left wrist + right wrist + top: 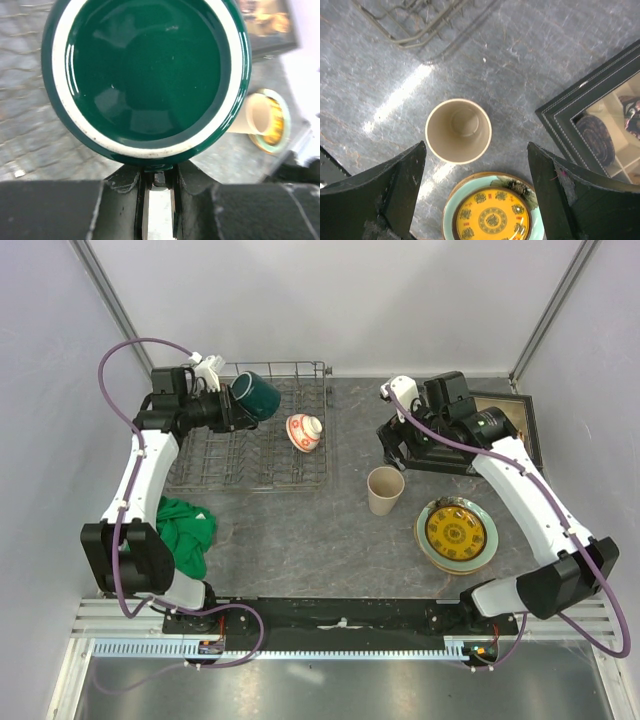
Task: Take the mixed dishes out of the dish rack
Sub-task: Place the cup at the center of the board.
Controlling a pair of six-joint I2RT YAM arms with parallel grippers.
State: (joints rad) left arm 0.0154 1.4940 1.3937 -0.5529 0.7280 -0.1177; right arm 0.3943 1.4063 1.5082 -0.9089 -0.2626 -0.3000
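The left gripper [235, 406] is pinching the shiny dark green mug [258, 396] over the grey wire rack [250, 468]; the white-and-red bowl is lying to its right.

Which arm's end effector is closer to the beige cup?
Right. The right end effector hangs open just beyond the beige cup; the left end effector is over the dish rack, holding the dark green mug.

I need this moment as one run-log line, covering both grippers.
left gripper: shut on dark green mug, over dish rack | right gripper: open above beige cup
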